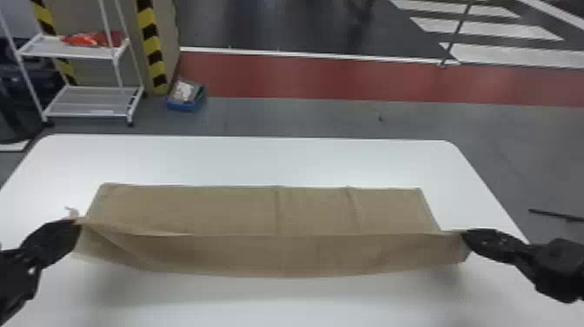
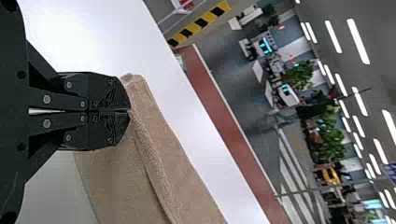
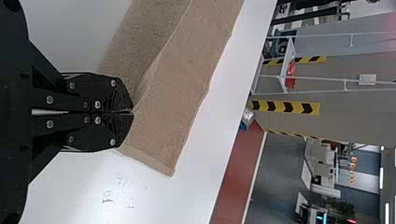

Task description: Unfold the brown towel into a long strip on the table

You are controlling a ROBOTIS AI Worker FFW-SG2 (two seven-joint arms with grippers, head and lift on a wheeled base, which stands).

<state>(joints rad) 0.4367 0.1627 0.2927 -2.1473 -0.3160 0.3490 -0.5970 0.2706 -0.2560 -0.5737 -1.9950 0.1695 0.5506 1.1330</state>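
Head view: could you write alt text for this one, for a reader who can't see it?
The robot's left gripper and right gripper hold up opposite ends of a brown towel stretched across a white table, its far part lying flat. On the floor beyond stand a white shelf rack and a blue bin.

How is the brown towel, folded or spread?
Towel partly spread: far part flat on the table, near part raised between left gripper and right gripper.
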